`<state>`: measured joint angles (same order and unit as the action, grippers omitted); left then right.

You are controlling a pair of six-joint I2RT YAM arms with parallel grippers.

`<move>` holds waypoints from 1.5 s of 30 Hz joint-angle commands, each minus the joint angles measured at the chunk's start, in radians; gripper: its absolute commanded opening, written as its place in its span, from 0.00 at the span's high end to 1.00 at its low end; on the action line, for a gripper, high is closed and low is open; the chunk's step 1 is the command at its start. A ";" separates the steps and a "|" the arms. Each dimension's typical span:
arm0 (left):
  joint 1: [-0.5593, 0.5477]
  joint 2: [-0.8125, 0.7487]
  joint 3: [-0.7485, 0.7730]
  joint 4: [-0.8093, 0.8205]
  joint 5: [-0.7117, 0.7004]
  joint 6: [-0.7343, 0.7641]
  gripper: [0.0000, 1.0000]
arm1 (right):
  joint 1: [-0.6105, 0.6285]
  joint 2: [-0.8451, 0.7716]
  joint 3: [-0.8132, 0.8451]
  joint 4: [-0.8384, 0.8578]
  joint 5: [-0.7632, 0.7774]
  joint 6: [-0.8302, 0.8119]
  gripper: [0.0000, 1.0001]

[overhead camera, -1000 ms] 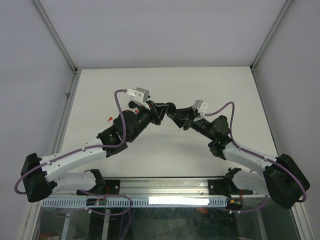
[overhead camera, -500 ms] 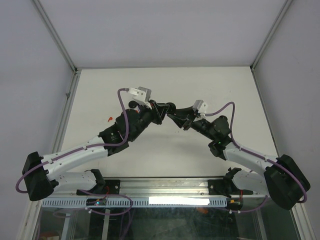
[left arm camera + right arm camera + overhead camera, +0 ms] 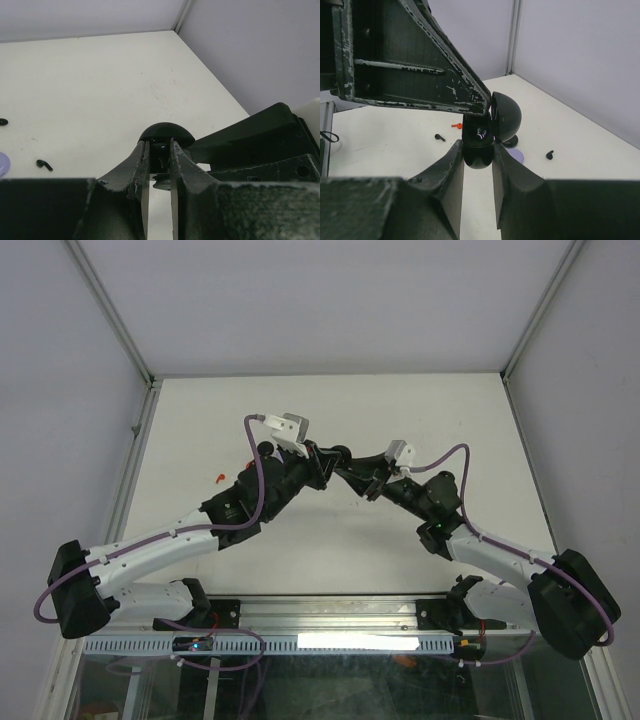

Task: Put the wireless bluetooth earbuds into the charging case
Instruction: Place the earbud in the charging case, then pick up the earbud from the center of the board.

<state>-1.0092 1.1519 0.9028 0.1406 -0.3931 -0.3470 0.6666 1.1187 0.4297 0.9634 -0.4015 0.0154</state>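
- Case (image 3: 479, 145): small, round, glossy black. It is held up off the table (image 3: 580, 150) near its middle and is open, with the domed lid (image 3: 506, 117) standing upright beside the base. Whether a bud sits inside cannot be told.
- Red earbud (image 3: 456, 125): tiny, lying on the table left of the case.
- Black earbud (image 3: 439, 137): hook-shaped, lying loose near the red one.
- Second black earbud (image 3: 549, 155): lying apart on the case's other side.
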 commanded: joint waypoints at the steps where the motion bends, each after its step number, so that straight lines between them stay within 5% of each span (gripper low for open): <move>1: -0.014 0.011 0.050 -0.037 -0.026 0.013 0.86 | 0.005 -0.025 0.012 0.062 0.006 -0.015 1.00; 21: -0.014 -0.042 0.116 -0.186 -0.089 -0.026 0.50 | 0.005 -0.010 -0.005 0.072 0.022 -0.014 1.00; 31: 0.010 -0.118 0.114 -0.466 -0.243 -0.115 0.36 | 0.005 -0.044 -0.037 0.027 0.044 -0.037 1.00; 45: 0.413 -0.110 -0.004 -0.705 -0.013 -0.253 0.31 | 0.004 -0.115 -0.087 -0.045 0.072 -0.074 1.00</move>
<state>-0.6670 1.0397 0.9180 -0.5102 -0.4900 -0.5629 0.6666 1.0370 0.3454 0.9001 -0.3550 -0.0277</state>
